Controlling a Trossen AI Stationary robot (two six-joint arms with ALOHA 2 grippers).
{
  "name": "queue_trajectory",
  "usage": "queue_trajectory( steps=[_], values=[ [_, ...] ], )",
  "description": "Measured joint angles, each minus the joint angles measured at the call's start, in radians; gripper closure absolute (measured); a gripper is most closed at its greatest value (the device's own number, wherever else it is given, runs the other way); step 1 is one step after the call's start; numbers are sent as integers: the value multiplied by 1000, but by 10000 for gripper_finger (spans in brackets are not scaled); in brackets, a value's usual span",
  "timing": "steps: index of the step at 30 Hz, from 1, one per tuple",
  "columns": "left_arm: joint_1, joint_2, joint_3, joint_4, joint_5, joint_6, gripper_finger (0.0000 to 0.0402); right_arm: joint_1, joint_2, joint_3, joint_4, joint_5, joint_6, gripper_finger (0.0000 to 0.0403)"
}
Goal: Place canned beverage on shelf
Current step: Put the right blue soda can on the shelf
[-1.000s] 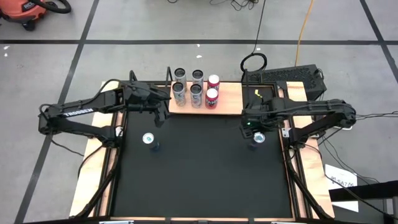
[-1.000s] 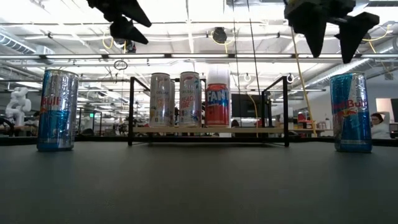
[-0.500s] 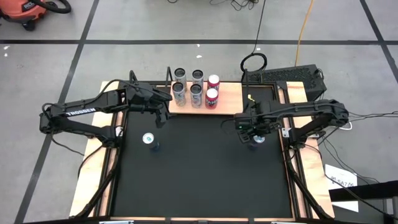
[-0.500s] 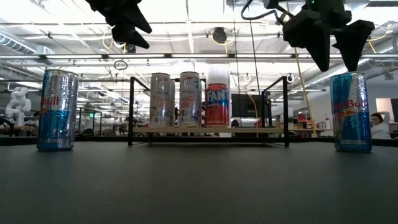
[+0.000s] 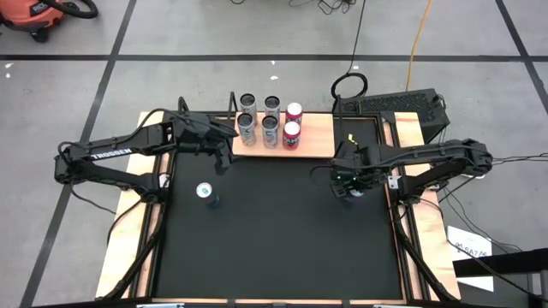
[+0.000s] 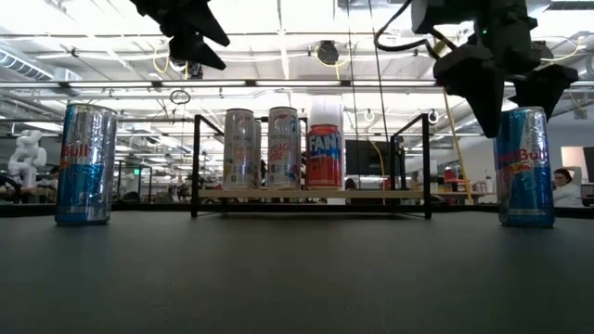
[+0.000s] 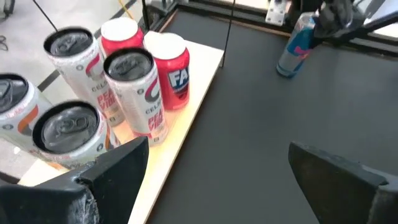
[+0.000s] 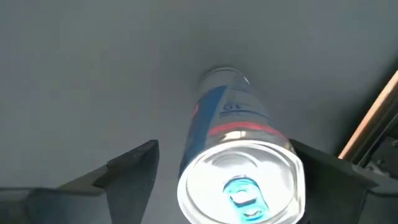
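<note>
A blue-and-silver can (image 5: pixel 354 190) stands upright on the black tabletop at the right; it also shows in the low view (image 6: pixel 524 167) and the right wrist view (image 8: pixel 239 162). My right gripper (image 5: pixel 348 182) is open just above it, pointing down. Its fingers (image 8: pixel 130 168) stand on either side of the can's top without touching. A second such can (image 5: pixel 205 193) stands at the left. The shelf (image 5: pixel 312 141), a light-wood board with black end rails (image 6: pixel 195 167), holds several silver and red cans. My left gripper (image 7: pixel 219 147) is open and empty, high beside the shelf's left end.
The shelf's right third (image 5: pixel 318 137) is bare board. On its left half stand silver cans (image 7: pixel 134 87), and just right of its middle red cans (image 7: pixel 174 68). The black tabletop (image 5: pixel 274 231) between the two loose cans and toward the near edge is bare. Wooden strips (image 5: pixel 411 231) edge the table.
My right gripper has come down toward the right-hand can, staying open, until its fingertips stand level with the can's top, one on each side. Both loose cans have stayed where they were.
</note>
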State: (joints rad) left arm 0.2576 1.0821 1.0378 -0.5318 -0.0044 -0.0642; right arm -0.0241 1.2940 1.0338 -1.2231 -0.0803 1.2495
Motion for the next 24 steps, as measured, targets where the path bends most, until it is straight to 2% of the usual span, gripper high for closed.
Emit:
queue_trajectory(
  steps=[3, 10, 12, 19, 24],
  values=[
    [0, 0, 0, 43, 0, 0, 17, -3, -3, -2, -26, 0, 9, 98],
    [15, 22, 0, 115, -1, 4, 17, -10, -13, -1, -49, -2, -47, 181],
    [22, 37, 1, 130, -1, 18, 17, -10, -17, 23, -66, -10, -73, 185],
    [35, 89, 1, 212, 2, 56, 17, -54, -1, 268, -130, -53, -298, 182],
    [51, 112, 1, 243, 3, 72, 17, -143, 86, 493, -227, -53, -537, 178]
  ],
)
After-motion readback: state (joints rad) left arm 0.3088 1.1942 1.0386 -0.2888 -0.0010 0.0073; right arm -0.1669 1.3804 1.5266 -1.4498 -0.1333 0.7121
